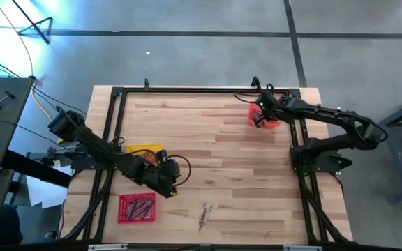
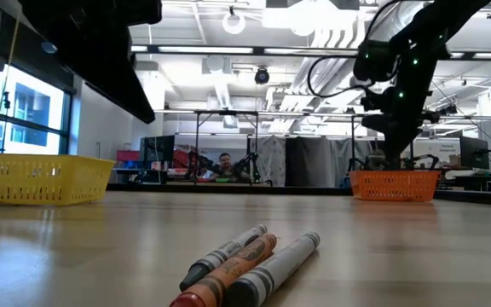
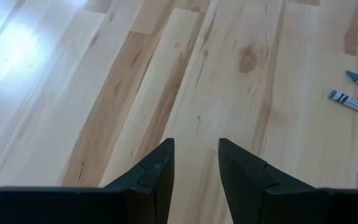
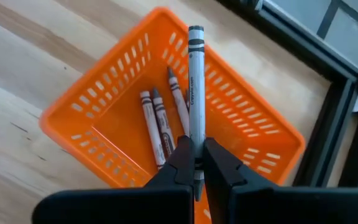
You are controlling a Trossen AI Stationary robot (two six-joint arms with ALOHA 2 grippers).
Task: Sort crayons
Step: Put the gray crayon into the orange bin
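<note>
Grey crayon (image 4: 196, 87) (black end bands), pinched upright over orange tray (image 4: 73, 106)

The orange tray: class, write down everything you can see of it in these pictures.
The orange tray is a small square basket of what looks like plastic, its walls pierced with rows of slots. It sits flat and upright on the wooden table near the far right corner, beside the black frame. At least three grey crayons lie on its floor. The right gripper hangs above it, shut on a grey crayon; whether that crayon touches the tray cannot be told.
</note>
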